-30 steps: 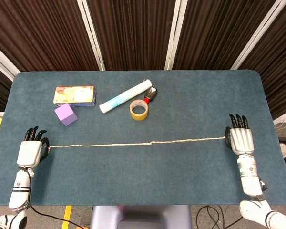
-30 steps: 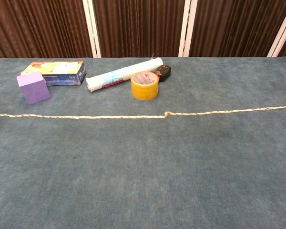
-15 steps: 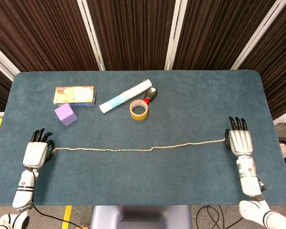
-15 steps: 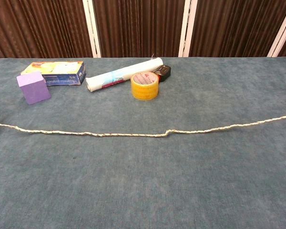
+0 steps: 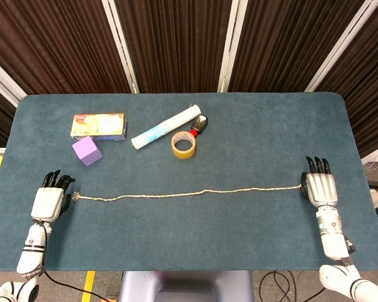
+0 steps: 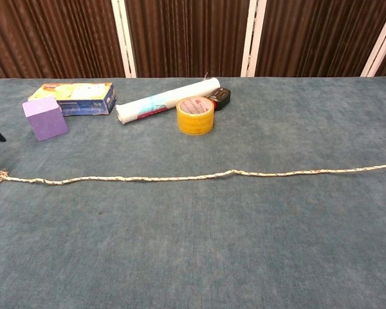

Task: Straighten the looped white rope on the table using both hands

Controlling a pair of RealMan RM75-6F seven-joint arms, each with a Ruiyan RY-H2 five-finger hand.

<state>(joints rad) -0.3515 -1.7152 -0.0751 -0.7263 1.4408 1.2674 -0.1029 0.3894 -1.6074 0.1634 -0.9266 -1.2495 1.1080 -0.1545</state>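
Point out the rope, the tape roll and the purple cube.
rope (image 5: 189,192), head view, middle of its length.
tape roll (image 6: 195,115), chest view, its yellow outer side.
purple cube (image 5: 87,151), head view, its top face.

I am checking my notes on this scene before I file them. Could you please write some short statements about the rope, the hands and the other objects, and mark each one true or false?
1. The white rope lies stretched across the table with no loop. True.
2. The left hand holds the rope's left end. False: the frayed end lies free on the table just beside that hand.
3. The tape roll rests on the rope. False: it sits apart, farther back.
4. The purple cube is beside the flat box. True.
5. The right hand is at the rope's right end. True.
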